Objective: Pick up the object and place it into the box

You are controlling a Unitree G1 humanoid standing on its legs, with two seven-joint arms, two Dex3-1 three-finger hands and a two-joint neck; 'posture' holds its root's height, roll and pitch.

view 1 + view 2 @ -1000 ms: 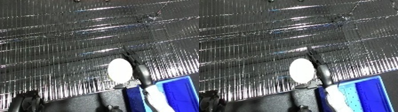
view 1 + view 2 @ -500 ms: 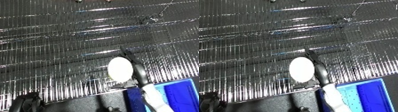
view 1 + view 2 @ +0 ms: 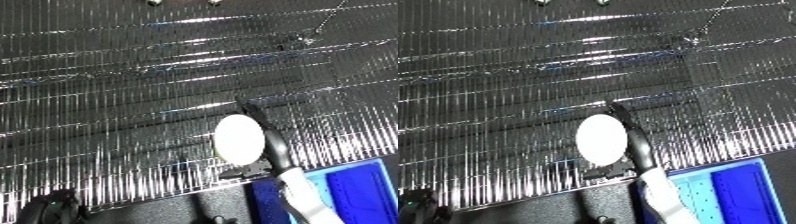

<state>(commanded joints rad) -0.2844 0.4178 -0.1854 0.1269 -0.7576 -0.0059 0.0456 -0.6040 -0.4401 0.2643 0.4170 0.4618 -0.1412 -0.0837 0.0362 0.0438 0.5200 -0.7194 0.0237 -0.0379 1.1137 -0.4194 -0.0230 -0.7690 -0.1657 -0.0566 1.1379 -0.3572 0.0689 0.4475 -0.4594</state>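
A white oval object point(image 3: 238, 139) shows above the shiny silver foil surface point(image 3: 160, 85), at the lower middle of the view. My right hand point(image 3: 274, 152) is shut on it, black fingers running up its right side and a thumb part under its lower edge. The white forearm point(image 3: 298, 192) comes up from the bottom edge. The blue bin point(image 3: 360, 192) sits at the lower right corner, just right of the forearm. A dark shape at the lower left corner is my left hand point(image 3: 55, 206), mostly cut off by the edge.
The foil-covered surface fills most of the view, with creases and bright glare. A dark front edge point(image 3: 178, 210) runs along the bottom. Two small metal knobs point(image 3: 153, 2) sit at the top edge.
My right hand and the white object have stayed almost where they were. The picture has shifted very slightly.
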